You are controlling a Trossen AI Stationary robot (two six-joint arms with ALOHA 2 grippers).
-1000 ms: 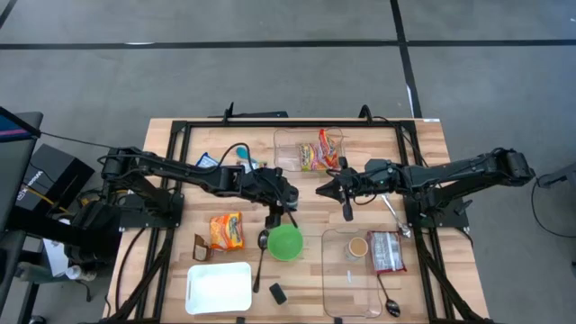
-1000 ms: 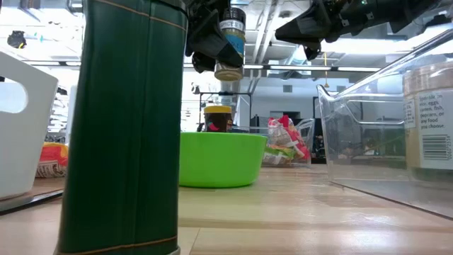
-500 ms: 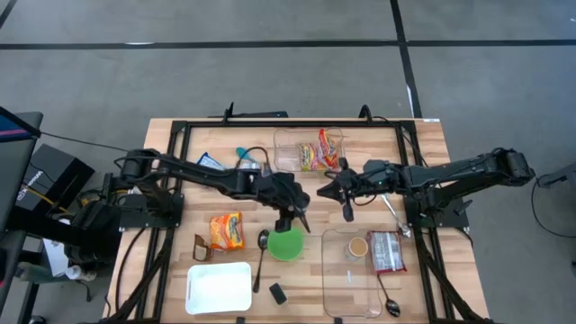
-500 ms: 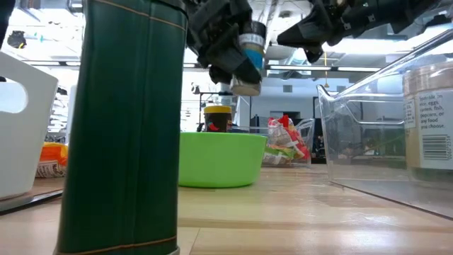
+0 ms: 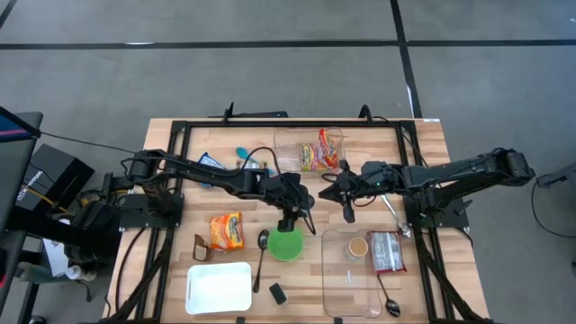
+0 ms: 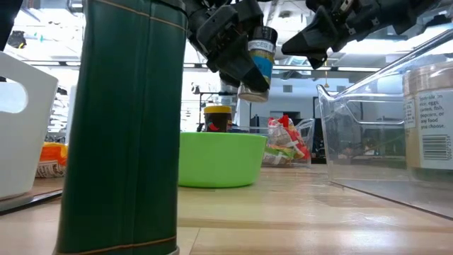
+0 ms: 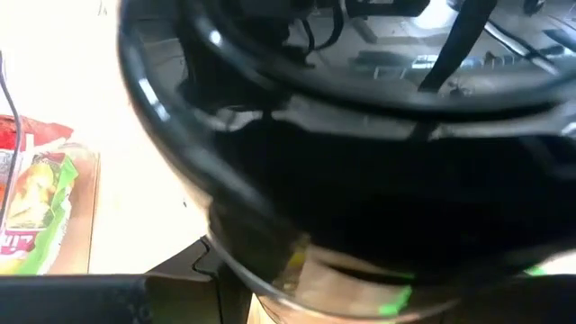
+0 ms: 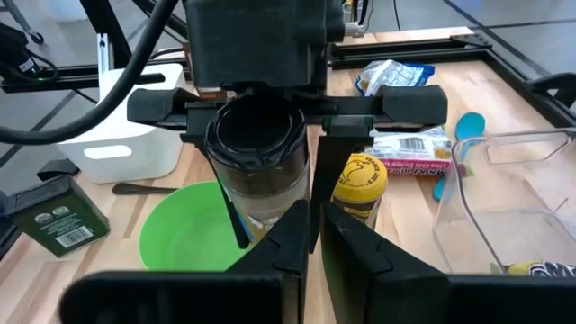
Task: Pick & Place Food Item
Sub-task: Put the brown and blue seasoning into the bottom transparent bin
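My left gripper (image 5: pixel 292 216) hangs over the green bowl (image 5: pixel 285 243) and is shut on a spice jar (image 6: pixel 256 67) with a black lid and a blue label. The jar's black lid (image 7: pixel 360 135) fills the left wrist view. The jar is hidden under the gripper in the high view. The bowl (image 6: pixel 219 157) stands on the table below the jar. To the right of the bowl, my right gripper (image 5: pixel 326 192) is shut and empty, raised above the table, pointing at the jar (image 8: pixel 256 171). My left gripper pinches the jar's lower body between its two fingers (image 8: pixel 317 148), one on each side. The fingers slant down from the table's left. The jar is lifted clear above the bowl, tilted, its lid leaning toward the right gripper.
A yellow-lidded jar (image 8: pixel 360 184) stands beyond the bowl. A clear bin (image 5: pixel 310 153) holds snack bags at the back. Another clear bin (image 5: pixel 360 270) is at the near right. A noodle packet (image 5: pixel 227 230), spoon (image 5: pixel 261 247), white tray (image 5: pixel 219 288) and dark green tin (image 6: pixel 127 127) lie near.
My left gripper has carried the jar toward the table's right and near edge and a little down, ending over the green bowl. The jar has tipped from nearly upright to tilted. The right arm has kept its place.
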